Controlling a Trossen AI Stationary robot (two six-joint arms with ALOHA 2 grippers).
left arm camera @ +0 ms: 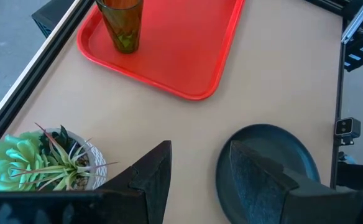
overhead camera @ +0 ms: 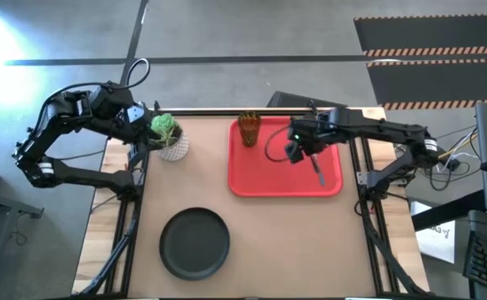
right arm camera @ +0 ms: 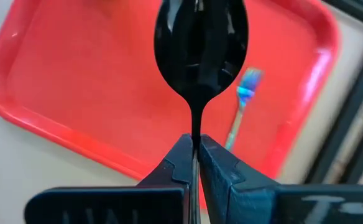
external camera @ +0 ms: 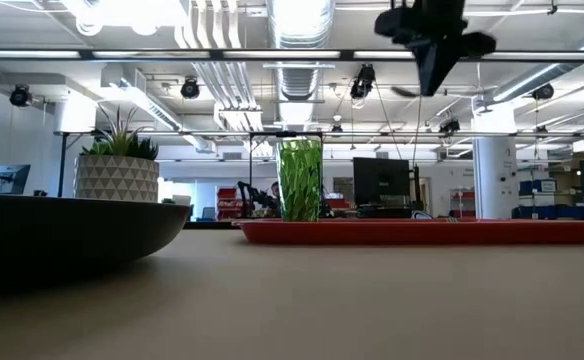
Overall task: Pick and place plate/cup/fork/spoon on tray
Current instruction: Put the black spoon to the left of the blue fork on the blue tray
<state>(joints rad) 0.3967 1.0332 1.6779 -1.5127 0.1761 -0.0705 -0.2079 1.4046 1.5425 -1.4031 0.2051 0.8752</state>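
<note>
While the right arm reaches in from three o'clock over the bright red rectangular plastic tray [overhead camera: 285, 158], its right gripper [right arm camera: 197, 152] pinches the thin handle of a dark-looking oval-bowled metal spoon [right arm camera: 201, 46] between closed fingers, held above the tray's centre. A slim blue-handled fork [right arm camera: 240, 106] lies on the tray toward four o'clock, partly blocked by the gripper's finger in the right wrist view and hard to make out from overhead. The translucent olive-green tumbler [overhead camera: 249, 129] stands upright in the tray's eleven o'clock corner. The round dark grey-black plate [overhead camera: 194, 242] sits on the table at seven o'clock, off the tray. The left arm waits folded at ten o'clock beside a white potted plant [overhead camera: 168, 137], its left gripper [left arm camera: 197, 180] partly open and empty.
</note>
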